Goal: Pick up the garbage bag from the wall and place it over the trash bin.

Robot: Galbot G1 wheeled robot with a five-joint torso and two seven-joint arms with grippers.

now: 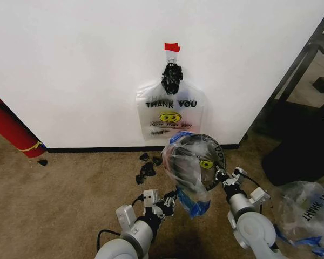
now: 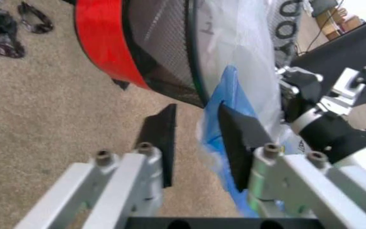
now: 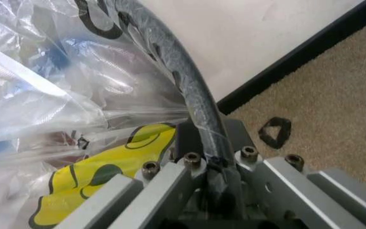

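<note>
Head view: the trash bin (image 1: 205,156) sits on the carpet (image 1: 70,199) in front of the wall (image 1: 70,65), upright, its black-rimmed mouth facing up toward the camera. The garbage bag (image 1: 186,172) is draped over the bin's mouth and near side, its yellow smiley just inside the rim, blue patches hanging below the bin. Left gripper (image 1: 167,206) is just left of the bag's lower blue edge; right gripper (image 1: 222,176) is at the bin's right rim. A flat THANK YOU bag (image 1: 170,110) hangs on the wall above the bin. Left wrist view: left gripper (image 2: 199,143), fingers (image 2: 160,138) spread apart, one pad against the bag's blue fold (image 2: 224,102), the red bin wall (image 2: 103,38) beyond it. Right wrist view: right gripper (image 3: 209,157) fingers pinching the bin's black rim (image 3: 189,81) with bag film (image 3: 55,95) over it; smiley print beside the rim.
</note>
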